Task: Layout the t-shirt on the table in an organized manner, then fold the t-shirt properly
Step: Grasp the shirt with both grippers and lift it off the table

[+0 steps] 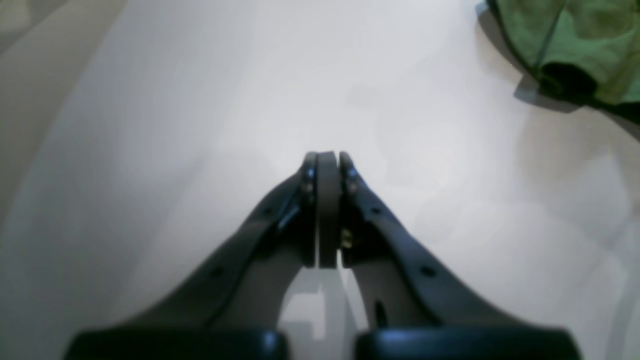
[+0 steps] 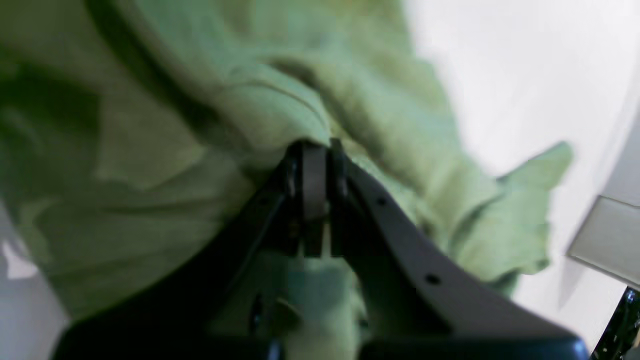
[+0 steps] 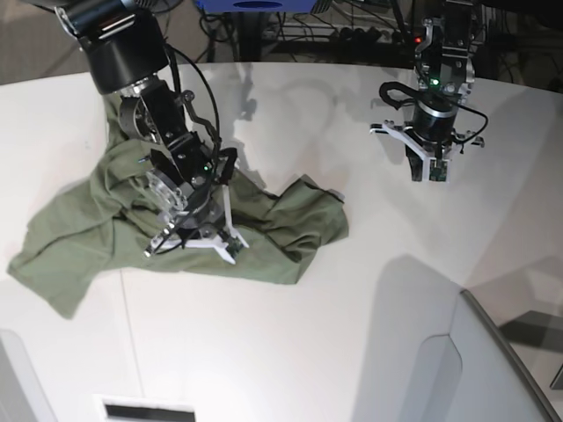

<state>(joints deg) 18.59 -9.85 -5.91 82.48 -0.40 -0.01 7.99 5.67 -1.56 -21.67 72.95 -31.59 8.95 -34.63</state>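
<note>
crumpled olive t-shirt (image 3: pixel 189 224) lies bunched on the white table (image 3: pixel 352 290), with the right gripper (image 2: pixel 316 150) pressed into its middle, jaws pinched on a fold, while the left gripper (image 1: pixel 327 160) hangs closed and empty well apart.

place: robotics lab | evidence: tangled cables (image 3: pixel 352 22) behind white table (image 3: pixel 290 352); two mounted arms

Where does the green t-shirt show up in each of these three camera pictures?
Left wrist view: t-shirt in the top right corner only.
Right wrist view: it fills most of the picture, pinched by the right gripper.
Base view: crumpled at centre left.
Shared landmark: the white table.
</note>
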